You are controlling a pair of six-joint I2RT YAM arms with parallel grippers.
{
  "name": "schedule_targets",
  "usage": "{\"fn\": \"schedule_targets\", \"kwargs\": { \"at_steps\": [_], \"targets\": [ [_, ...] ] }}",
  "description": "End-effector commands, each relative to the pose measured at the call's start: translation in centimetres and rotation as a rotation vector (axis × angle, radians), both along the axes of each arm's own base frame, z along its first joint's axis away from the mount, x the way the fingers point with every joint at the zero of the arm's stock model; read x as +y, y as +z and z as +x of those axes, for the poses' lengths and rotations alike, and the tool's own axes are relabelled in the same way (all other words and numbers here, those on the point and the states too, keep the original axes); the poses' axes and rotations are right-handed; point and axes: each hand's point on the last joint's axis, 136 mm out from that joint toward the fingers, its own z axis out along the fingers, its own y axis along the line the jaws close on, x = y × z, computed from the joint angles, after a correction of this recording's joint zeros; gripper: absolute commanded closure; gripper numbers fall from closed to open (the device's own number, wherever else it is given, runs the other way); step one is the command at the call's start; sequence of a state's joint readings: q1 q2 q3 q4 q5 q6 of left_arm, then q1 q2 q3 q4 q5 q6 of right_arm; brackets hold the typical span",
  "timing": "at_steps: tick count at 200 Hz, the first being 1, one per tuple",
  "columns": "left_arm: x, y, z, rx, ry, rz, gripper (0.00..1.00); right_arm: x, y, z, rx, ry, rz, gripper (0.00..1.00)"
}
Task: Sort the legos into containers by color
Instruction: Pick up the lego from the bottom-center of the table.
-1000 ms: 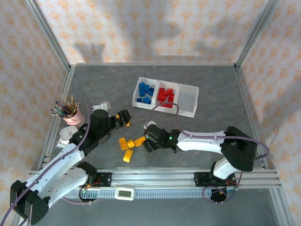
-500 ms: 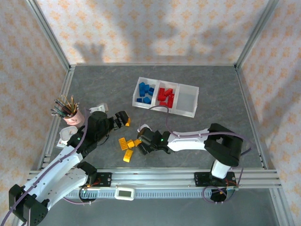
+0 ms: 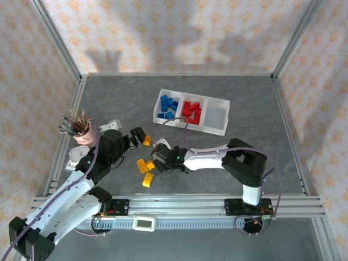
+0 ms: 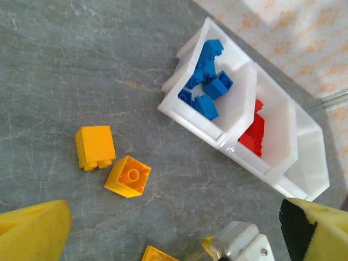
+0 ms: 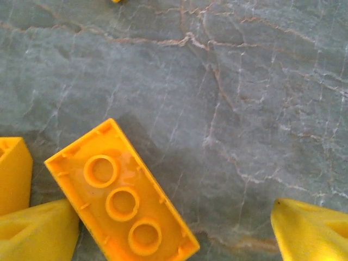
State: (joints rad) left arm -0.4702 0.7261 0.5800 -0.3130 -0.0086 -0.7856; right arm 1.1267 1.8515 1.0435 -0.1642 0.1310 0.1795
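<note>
As the right arm [image 3: 206,160] has folded and swung leftward across the counter [image 3: 261,147] during the last second, we find its wrist now over the loose yellow legos [image 3: 145,167] at the front left, whereas the left arm [image 3: 81,176] has barely shifted. The tray [image 3: 227,120] sits well apart from them, toward the back centre. Its left compartment holds the blue legos [image 3: 167,107], the middle one holds the red legos [image 3: 191,111], and the right compartment [image 3: 216,113] is bare. We therefore judge that two colours are done and only yellow remains, destined for that bare compartment.

The right gripper [image 5: 174,234] hangs with jaws wide and nothing clamped. In its wrist view an oblong yellow lego [image 5: 122,204] lies on the counter between the fingers [image 5: 312,231], hard against the one at picture-left, though we cannot tell whether they touch. Its round sockets face up, so it is probably lying studs down. The left gripper [image 4: 174,228] likewise has jaws wide and empty, above two further yellow legos [image 4: 95,147] lying just beside each other. The change thus sets up the next yellow pick, and closing has begun.
</note>
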Motion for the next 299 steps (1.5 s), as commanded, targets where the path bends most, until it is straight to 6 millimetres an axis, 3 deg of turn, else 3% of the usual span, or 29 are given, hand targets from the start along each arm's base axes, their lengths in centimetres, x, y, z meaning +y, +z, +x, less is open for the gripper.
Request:
{"fn": "schedule_targets", "kwargs": {
  "at_steps": [1, 124, 164, 195, 242, 299],
  "targets": [
    [1.0, -0.1, -0.2, 0.000, 0.046, 0.009, 0.01, 0.4, -0.1, 1.5, -0.013, -0.036, 0.002, 0.13],
    [0.7, -0.1, -0.2, 0.002, 0.034, -0.008, 0.01, 0.7, -1.6, 1.2, 0.086, -0.012, 0.014, 0.56],
    [0.5, 0.2, -0.2, -0.002, 0.023, -0.012, 0.01, 0.6, -0.8, 1.5, 0.077, -0.035, 0.030, 0.68],
    [0.1, 0.5, -0.2, -0.005, 0.003, -0.022, 0.01, 0.1, 1.1, 1.6, 0.058, -0.065, 0.072, 0.72],
    [-0.7, 1.5, 0.1, -0.023, -0.035, -0.037, 0.01, -4.1, 4.5, 2.4, 0.015, -0.218, 0.128, 0.72],
    [-3.2, 2.1, 1.4, -0.031, -0.122, -0.076, 0.01, -13.4, 8.8, 6.0, -0.053, -0.494, 0.182, 0.71]
  ]
}}
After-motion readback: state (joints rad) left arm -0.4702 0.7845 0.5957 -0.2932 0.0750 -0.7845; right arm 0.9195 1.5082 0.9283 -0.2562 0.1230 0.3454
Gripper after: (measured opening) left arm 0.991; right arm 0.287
